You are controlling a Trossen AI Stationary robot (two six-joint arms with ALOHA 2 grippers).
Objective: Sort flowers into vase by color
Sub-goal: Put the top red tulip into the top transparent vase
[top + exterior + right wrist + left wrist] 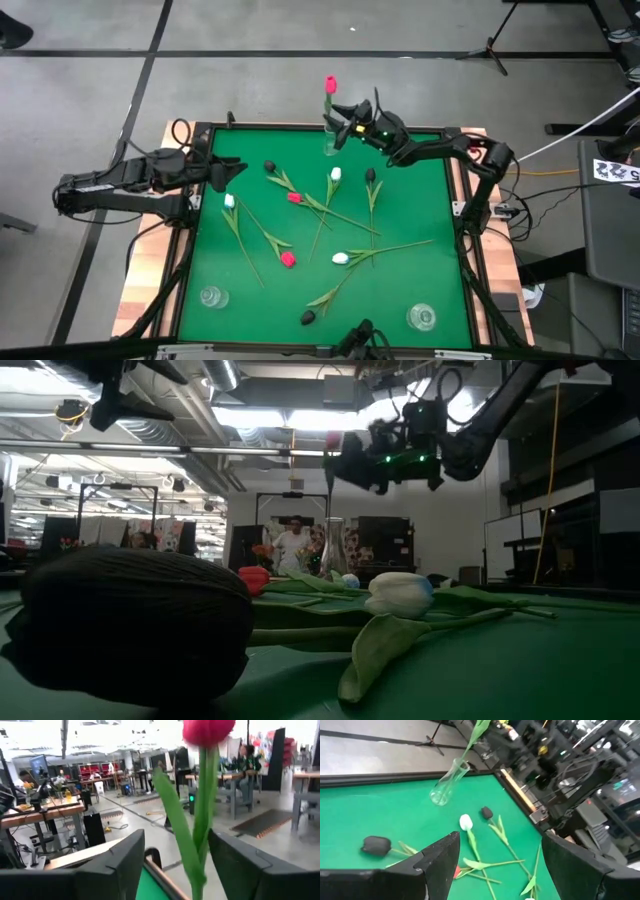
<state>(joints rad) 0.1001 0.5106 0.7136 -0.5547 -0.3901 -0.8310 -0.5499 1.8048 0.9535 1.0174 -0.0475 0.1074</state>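
At the table's far edge, the right gripper (352, 124) stands open around a pink tulip (330, 86) already in the vase (329, 141); withdrawing carelessly could topple both.

Pink-red tulip (331, 84); white tulip (336, 174); black tulip (270, 166); green table (400, 290).

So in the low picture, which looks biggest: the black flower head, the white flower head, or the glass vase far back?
1. black tulip head, filling the near left corner
2. white tulip head
3. glass vase at the far edge

The last two look close. The black bud sits nearest the camera, so its true size is unsure.
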